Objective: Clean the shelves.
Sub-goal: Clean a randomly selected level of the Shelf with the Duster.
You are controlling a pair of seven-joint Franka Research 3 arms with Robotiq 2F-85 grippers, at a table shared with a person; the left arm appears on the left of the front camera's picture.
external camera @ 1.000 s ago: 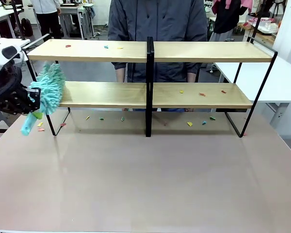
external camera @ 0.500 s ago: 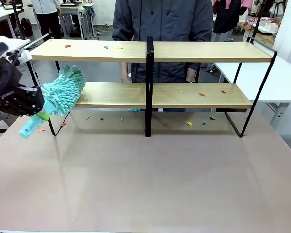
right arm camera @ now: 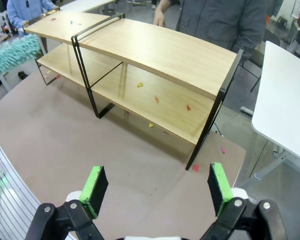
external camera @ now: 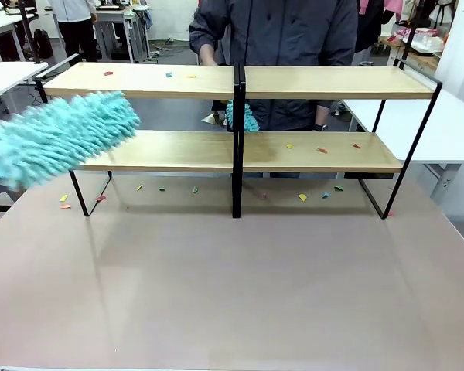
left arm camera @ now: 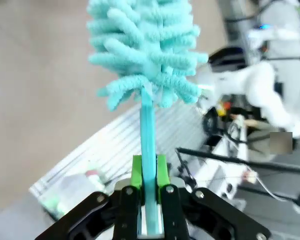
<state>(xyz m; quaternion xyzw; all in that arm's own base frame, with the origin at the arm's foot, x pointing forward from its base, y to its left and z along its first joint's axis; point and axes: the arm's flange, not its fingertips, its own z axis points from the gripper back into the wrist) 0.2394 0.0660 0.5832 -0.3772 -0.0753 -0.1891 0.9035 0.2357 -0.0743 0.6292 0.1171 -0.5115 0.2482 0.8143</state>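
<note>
The shelves (external camera: pixel 332 81) stand along the table's (external camera: pixel 232 294) far side, toward twelve o'clock, with coloured scraps (external camera: pixel 322 150) on both boards. A blurred teal duster (external camera: pixel 62 139) juts in from nine o'clock by the left end. The left gripper (left arm camera: pixel 149 172) is clamped on its handle. The right gripper (right arm camera: pixel 155 185) stands wide apart, holding nothing. A person (external camera: pixel 286 39) stands behind.

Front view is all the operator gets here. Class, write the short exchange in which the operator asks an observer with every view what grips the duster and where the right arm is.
Operator: What holds the blurred duster?
Observer: The left gripper; its jaws are shut on the thin teal handle, between green pads.
Operator: And the right arm?
Observer: The right gripper hangs above the table, jaws open and empty, facing the shelves from their right end.
</note>
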